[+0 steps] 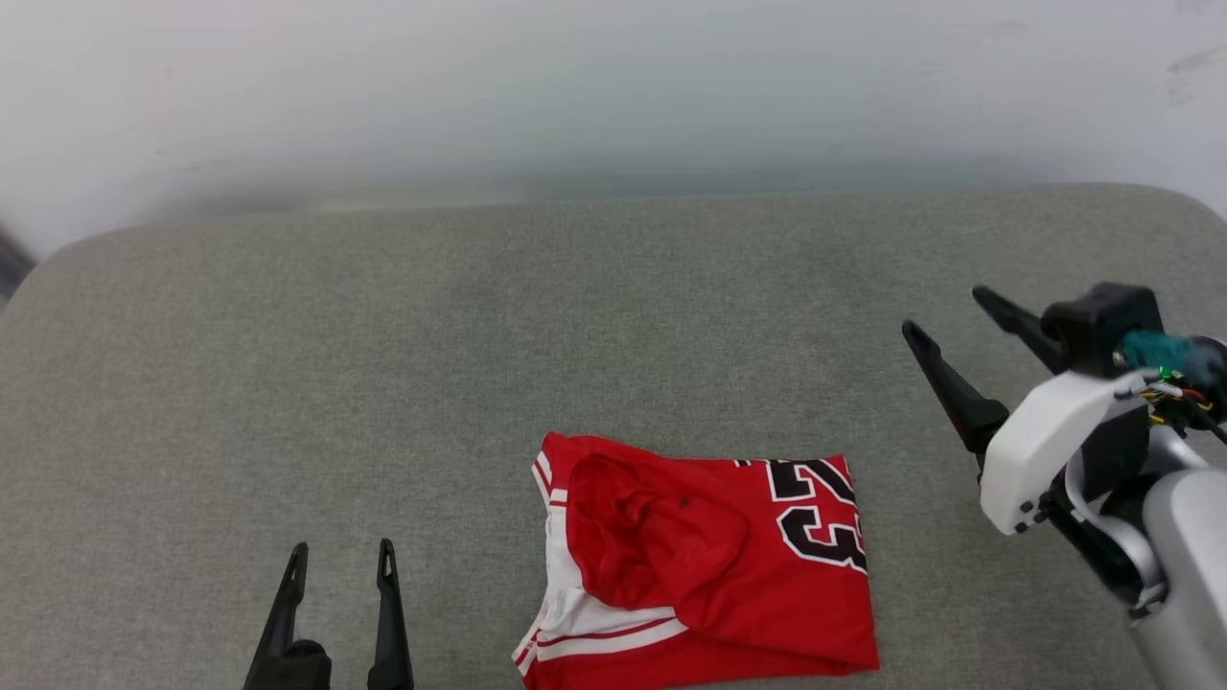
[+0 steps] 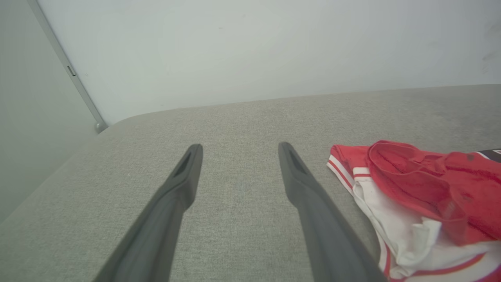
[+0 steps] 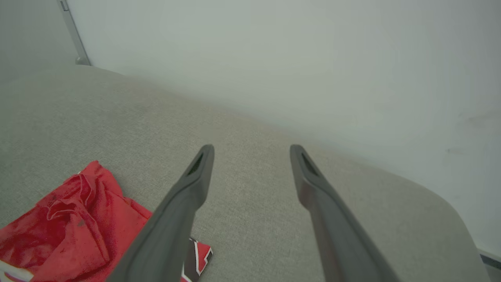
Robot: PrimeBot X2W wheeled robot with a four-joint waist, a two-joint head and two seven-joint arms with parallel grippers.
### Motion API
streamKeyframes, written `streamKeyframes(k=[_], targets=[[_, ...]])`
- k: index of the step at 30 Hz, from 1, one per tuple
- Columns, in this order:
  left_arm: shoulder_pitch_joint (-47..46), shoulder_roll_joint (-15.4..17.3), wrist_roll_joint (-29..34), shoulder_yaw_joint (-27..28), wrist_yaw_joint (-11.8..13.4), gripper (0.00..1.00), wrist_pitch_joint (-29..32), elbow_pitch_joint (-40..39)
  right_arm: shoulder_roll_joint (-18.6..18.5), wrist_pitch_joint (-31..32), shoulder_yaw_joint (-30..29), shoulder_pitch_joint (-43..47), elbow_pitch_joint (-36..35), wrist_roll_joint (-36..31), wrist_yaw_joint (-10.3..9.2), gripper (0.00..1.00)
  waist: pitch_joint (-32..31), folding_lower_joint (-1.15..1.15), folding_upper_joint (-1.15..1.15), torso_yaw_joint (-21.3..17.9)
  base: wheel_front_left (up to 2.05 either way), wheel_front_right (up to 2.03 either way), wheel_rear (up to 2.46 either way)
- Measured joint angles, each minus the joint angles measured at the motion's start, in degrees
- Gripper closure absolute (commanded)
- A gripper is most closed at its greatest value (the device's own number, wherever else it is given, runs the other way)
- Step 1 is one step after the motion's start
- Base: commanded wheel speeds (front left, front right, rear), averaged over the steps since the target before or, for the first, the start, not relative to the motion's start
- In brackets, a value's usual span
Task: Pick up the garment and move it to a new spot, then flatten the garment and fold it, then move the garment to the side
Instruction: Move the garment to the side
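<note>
The garment (image 1: 705,565), a red jersey with white striped sleeve trim and a black number 23, lies folded into a compact bundle on the grey padded surface (image 1: 479,335), near its front edge. My left gripper (image 1: 343,561) is open to the garment's left, well above the surface, with nothing between its fingers. My right gripper (image 1: 944,311) is open and raised to the garment's right, also holding nothing. The left wrist view has the garment (image 2: 422,196) to the right of the open left gripper (image 2: 238,149). In the right wrist view the garment (image 3: 74,223) lies lower left of the open right gripper (image 3: 250,150).
A pale wall (image 1: 613,86) rises right behind the padded surface. The surface has rounded back corners (image 1: 57,259). A grey vertical trim strip (image 2: 74,74) runs up the wall at the far left. Bare grey fabric stretches across the middle and back.
</note>
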Motion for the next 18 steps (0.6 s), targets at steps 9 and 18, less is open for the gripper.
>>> streamKeyframes(k=[9, 18], targets=[[-2.9, -0.4, -0.1, -0.1, -0.7, 0.00, 0.0, 0.3, -6.8, 29.4, 2.9, -1.2, 5.1, 31.1, -0.01, 0.00, 3.4, 0.00, 0.00, 1.5, 0.00, 0.00, 0.00], [-6.2, -0.8, -0.1, -0.2, -1.6, 0.00, 0.0, 0.9, -5.4, 33.6, 6.0, 2.2, 7.2, 39.5, -0.01, 0.00, 7.6, 0.00, 0.00, 3.8, 0.00, 0.00, 0.00]])
